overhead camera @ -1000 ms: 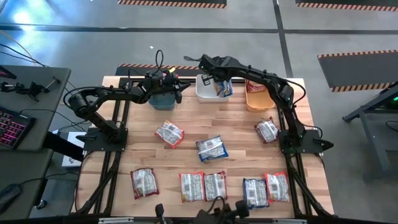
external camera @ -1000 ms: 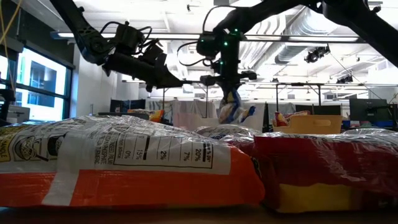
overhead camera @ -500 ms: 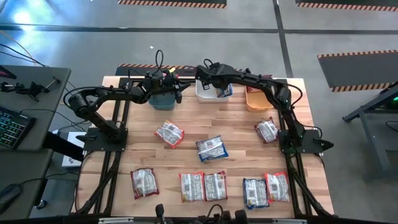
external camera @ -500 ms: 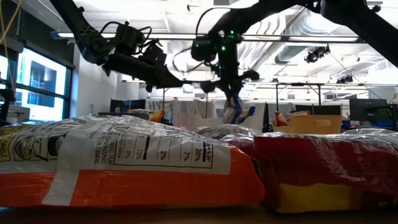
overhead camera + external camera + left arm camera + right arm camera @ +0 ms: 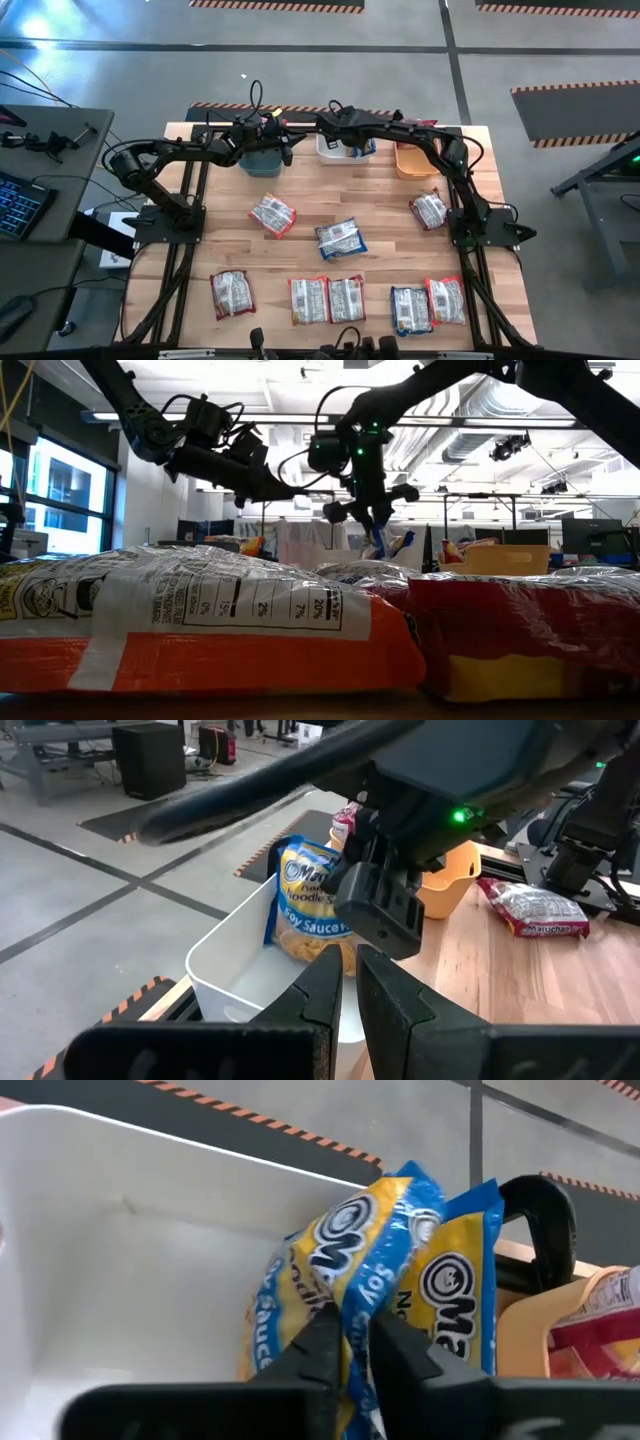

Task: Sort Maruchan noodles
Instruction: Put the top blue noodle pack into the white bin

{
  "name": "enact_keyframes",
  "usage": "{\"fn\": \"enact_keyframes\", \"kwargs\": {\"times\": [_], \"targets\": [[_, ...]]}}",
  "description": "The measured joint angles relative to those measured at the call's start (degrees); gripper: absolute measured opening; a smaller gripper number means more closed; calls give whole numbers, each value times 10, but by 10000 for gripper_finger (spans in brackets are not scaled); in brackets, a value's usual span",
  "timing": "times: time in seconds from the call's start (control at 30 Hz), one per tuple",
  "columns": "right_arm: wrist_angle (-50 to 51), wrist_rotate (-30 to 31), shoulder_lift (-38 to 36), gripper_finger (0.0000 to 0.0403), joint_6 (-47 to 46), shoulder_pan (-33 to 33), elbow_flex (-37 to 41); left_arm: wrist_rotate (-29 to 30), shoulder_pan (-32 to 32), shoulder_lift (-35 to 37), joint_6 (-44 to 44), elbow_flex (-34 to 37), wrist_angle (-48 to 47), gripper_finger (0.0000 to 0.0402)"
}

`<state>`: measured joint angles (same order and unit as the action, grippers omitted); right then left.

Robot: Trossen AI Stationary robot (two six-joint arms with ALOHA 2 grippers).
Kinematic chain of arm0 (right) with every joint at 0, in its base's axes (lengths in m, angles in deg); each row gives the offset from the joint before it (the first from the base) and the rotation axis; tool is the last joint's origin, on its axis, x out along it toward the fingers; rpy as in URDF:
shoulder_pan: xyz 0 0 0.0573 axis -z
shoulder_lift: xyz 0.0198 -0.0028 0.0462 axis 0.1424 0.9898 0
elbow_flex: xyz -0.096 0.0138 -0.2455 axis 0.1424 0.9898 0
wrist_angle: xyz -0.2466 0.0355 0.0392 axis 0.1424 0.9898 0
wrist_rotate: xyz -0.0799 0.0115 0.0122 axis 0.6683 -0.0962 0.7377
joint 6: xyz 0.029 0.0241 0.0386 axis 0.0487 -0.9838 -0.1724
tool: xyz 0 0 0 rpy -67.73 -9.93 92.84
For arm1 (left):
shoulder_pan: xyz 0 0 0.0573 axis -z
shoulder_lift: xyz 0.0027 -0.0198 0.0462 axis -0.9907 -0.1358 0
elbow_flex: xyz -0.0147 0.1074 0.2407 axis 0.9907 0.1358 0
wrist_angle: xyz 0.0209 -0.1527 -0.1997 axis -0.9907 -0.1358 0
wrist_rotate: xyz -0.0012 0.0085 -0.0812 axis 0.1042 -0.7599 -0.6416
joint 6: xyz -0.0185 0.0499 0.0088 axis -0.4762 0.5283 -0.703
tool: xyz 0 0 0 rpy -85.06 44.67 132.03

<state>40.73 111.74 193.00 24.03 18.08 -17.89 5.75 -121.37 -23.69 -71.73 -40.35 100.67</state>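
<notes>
My right gripper (image 5: 352, 147) reaches down into the white bin (image 5: 325, 152) at the table's far edge, shut on a blue-and-yellow noodle packet (image 5: 335, 1270). A second blue-and-yellow packet (image 5: 455, 1305) stands beside it in the same bin. My left gripper (image 5: 287, 146) hovers shut with nothing in it beside the teal bin (image 5: 262, 163), pointing toward the white bin (image 5: 235, 965). Several more noodle packets lie flat on the table with their printed backs up, among them two near the middle (image 5: 272, 214) (image 5: 341, 239). My right gripper pinches the packet's crumpled upper part (image 5: 348, 1308) between its two fingers. The fingers come from above, slanting down into the bin. The packet stands roughly upright inside the white bin (image 5: 130, 1270), and the bin wall hides its lower end.
An orange bin (image 5: 410, 161) holding a red packet (image 5: 600, 1315) stands right of the white one. One packet (image 5: 429, 210) lies near the right arm's base. Several packets form a row along the near edge (image 5: 231, 293) (image 5: 346, 298) (image 5: 446, 299) and fill the low view's foreground (image 5: 200, 625).
My right gripper has come down and a little toward the table's near edge, its wrist rolling, and has carried the blue packet from above the white bin down into it.
</notes>
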Motion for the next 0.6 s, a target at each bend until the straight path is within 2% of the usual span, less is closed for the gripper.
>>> {"fn": "enact_keyframes", "kwargs": {"times": [0.17, 0.3, 0.43, 0.6], "targets": [[3, -1, 0, 104, 6, 0, 0, 0, 0, 0, 0, 0, 0, 23], [23, 5, 0, 146, 8, 0, -15, 0, 0, 0, 0, 0, -1, 23], [66, 22, -1, 155, 7, 1, -55, 0, 0, 0, 0, 0, -1, 23], [93, 51, -2, 137, 18, 3, -76, 0, 0, 0, 0, 0, -5, 23]]}}
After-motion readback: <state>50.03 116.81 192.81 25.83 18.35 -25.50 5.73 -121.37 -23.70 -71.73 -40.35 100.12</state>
